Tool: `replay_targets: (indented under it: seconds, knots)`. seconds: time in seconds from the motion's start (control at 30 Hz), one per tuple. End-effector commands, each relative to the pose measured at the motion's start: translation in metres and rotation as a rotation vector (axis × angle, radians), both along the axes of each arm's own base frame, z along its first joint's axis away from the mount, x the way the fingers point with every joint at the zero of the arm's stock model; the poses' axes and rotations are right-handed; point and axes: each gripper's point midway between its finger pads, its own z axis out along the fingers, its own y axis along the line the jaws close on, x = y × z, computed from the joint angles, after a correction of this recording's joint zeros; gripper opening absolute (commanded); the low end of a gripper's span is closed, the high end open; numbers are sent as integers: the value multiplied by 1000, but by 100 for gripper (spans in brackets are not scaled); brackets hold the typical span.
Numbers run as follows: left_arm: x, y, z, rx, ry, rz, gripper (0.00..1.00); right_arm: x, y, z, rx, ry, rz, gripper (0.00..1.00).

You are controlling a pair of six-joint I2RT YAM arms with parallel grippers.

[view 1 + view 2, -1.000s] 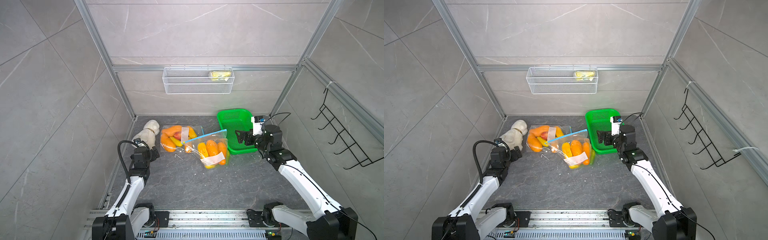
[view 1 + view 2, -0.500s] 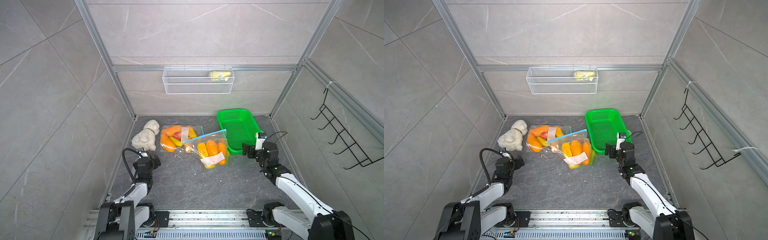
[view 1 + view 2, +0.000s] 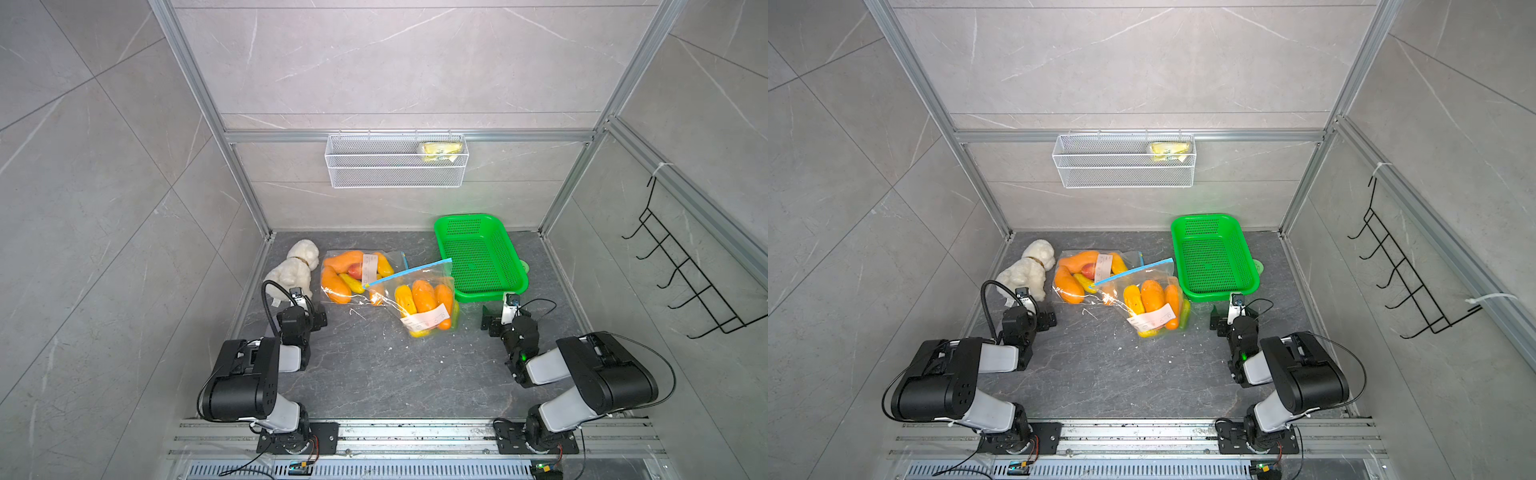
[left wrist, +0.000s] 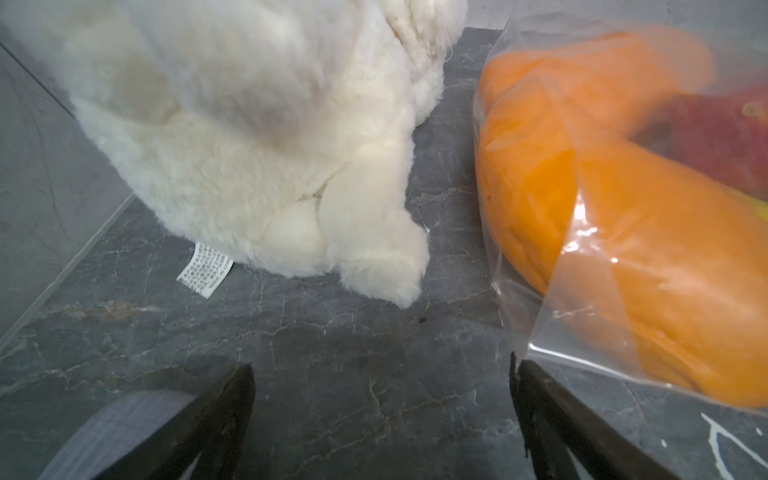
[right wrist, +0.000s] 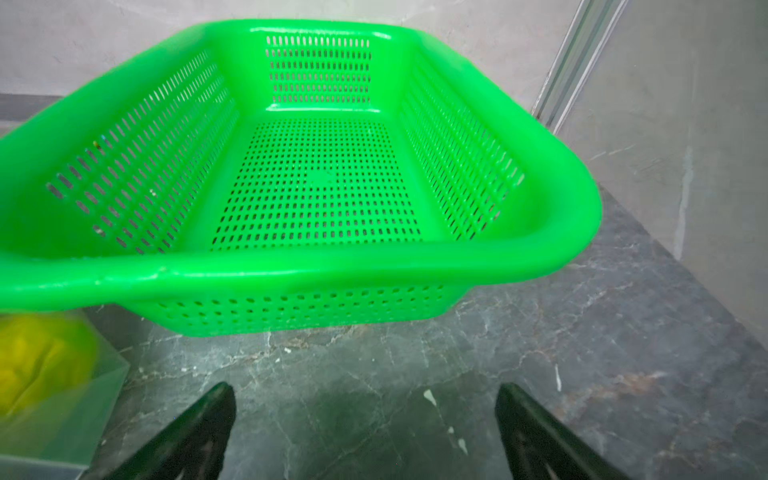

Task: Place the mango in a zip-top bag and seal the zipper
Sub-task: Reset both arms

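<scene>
Two clear zip-top bags lie on the dark floor in both top views. The nearer bag (image 3: 426, 303) holds several orange and yellow mangoes (image 3: 423, 296), with a blue zipper strip (image 3: 409, 272) along its far edge. The farther bag (image 3: 353, 274) also holds mangoes (image 4: 623, 232). My left gripper (image 3: 309, 311) (image 4: 382, 370) rests low and open between the plush dog and the farther bag, nothing between its fingers. My right gripper (image 3: 498, 318) (image 5: 365, 390) is open and empty just in front of the green basket, to the right of the nearer bag (image 5: 50, 386).
A white plush dog (image 3: 293, 268) (image 4: 257, 137) sits by the left wall. An empty green basket (image 3: 515, 286) (image 5: 316, 270) stands at the back right. A white wire shelf (image 3: 395, 183) with a yellow item hangs on the back wall, and black hooks (image 3: 681, 286) on the right wall.
Both arms have folded back toward the near rail and sunk low. The right gripper has come down and back from high over the basket to the floor in front of it. Both grippers stayed open.
</scene>
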Motion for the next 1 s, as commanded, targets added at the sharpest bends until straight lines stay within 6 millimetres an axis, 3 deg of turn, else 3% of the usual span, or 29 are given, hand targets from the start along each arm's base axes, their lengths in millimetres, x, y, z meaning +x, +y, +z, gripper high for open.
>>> replay_targets:
  seconds: [0.0,0.03,0.17,0.97]
  knots:
    - [16,4,24,10,-66,-6,100,24,-3,16,-9,18,-34,100]
    - [16,4,24,12,-71,-4,100,33,-3,22,1,8,-34,100]
    - [15,5,25,15,-74,-3,100,30,-12,21,4,-7,-70,100]
    - [16,4,24,15,-70,-4,100,30,-12,21,5,-2,-71,100]
